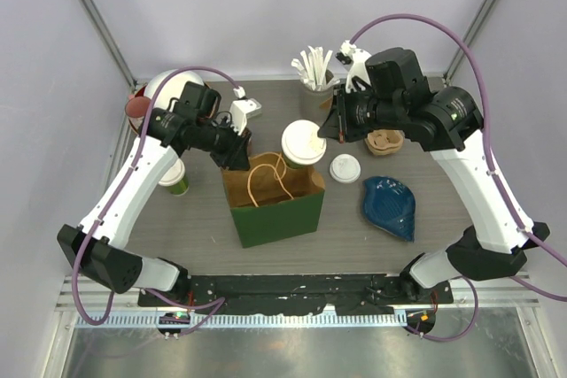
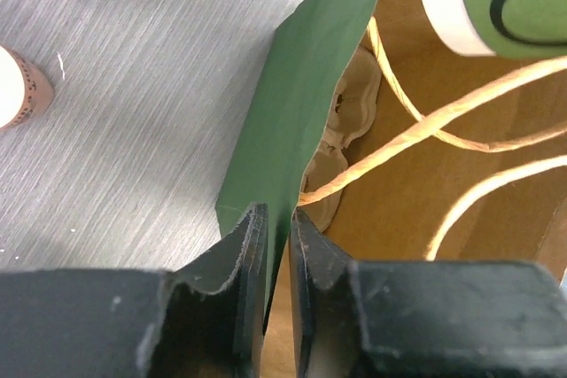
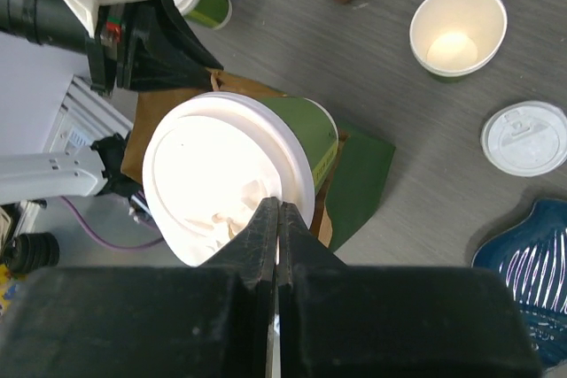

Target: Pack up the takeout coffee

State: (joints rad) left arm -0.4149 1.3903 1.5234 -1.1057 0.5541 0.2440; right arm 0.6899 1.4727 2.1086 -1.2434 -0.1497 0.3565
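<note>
On the top view's 9 o'clock side of the tabletop (image 1: 354, 236), a lidded green cup (image 1: 173, 174) stands upright, partly hidden under the left arm. A small red cup (image 1: 137, 104) sits at 10 o'clock, near the back corner.

The left end effector (image 2: 276, 245) is closed on the 9 o'clock wall of the paper bag (image 1: 270, 205). The left wrist view shows the green wall pinched between both fingers (image 2: 252, 258). The bag stands open just toward 6 o'clock of the tabletop's centre, green outside and brown inside. Its twine handles (image 2: 443, 117) droop into the opening. A pale moulded-cardboard piece (image 2: 350, 104) lies against the inner wall.

The right end effector (image 3: 277, 219) is clamped shut on the rim of the white lid of the held coffee cup (image 1: 303, 143). This cup hangs tilted over the bag's 1 o'clock corner, lid toward the wrist camera.

A cup of white straws (image 1: 314, 68) stands at 12 o'clock. In the right wrist view an open green cup (image 3: 458, 31) with a cream inside stands apart from the bag, and a loose white lid (image 1: 345, 168) lies flat near it. The lid is at 4 o'clock from the held cup. A blue dish (image 1: 390, 207) rests at 4 o'clock on the tabletop, just beside the lid.
</note>
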